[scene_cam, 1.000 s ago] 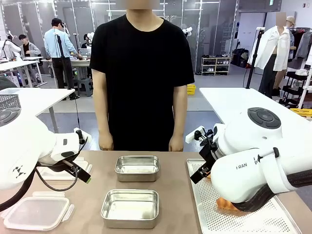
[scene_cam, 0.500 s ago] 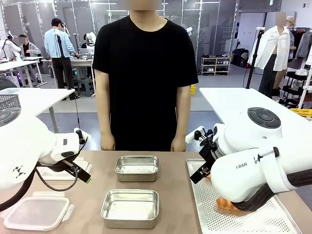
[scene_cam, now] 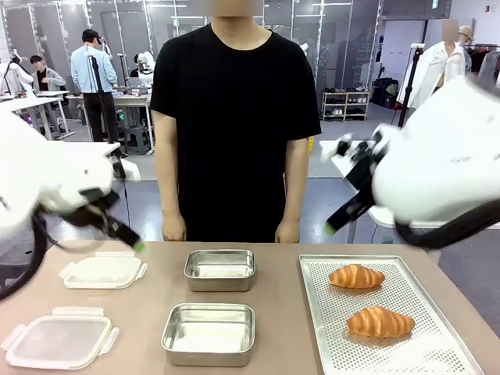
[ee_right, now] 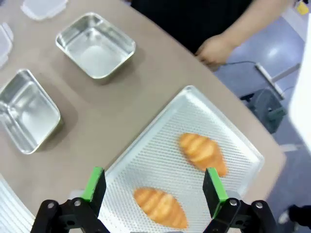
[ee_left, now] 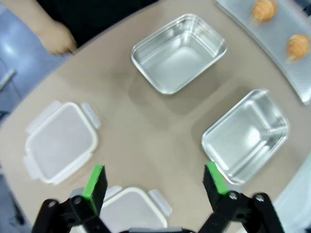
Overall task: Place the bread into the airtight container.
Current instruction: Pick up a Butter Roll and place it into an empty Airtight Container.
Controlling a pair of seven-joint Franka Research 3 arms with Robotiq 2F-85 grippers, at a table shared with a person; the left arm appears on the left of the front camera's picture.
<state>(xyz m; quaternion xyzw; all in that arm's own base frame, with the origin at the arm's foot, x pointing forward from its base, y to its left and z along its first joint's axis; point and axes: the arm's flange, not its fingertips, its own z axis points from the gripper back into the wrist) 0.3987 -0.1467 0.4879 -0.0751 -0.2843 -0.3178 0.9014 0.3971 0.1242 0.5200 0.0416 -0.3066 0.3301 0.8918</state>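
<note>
Two golden croissants, the bread, lie on a perforated metal tray (scene_cam: 316, 312) at the right: one farther back (scene_cam: 356, 276), one nearer (scene_cam: 380, 321). In the right wrist view both (ee_right: 201, 150) (ee_right: 160, 206) lie below my right gripper (ee_right: 154, 183), which hangs open and empty high above the tray. Two steel containers stand in the middle, far (scene_cam: 219, 284) and near (scene_cam: 208, 355), both empty. My left gripper (ee_left: 155, 177) is open and empty, high over the table's left half, above the lids. Seen from the front, the left gripper (scene_cam: 129, 238) and right gripper (scene_cam: 336, 223) are both raised.
Two clear plastic lids (scene_cam: 101, 271) (scene_cam: 58, 341) lie at the table's left. A person in black stands at the far edge with hands (scene_cam: 172, 228) (scene_cam: 285, 230) hanging by the table. Bare tabletop lies between the containers and the tray.
Both arms have lifted from low over the table to well above it. The right arm no longer covers the tray, so both croissants show in full.
</note>
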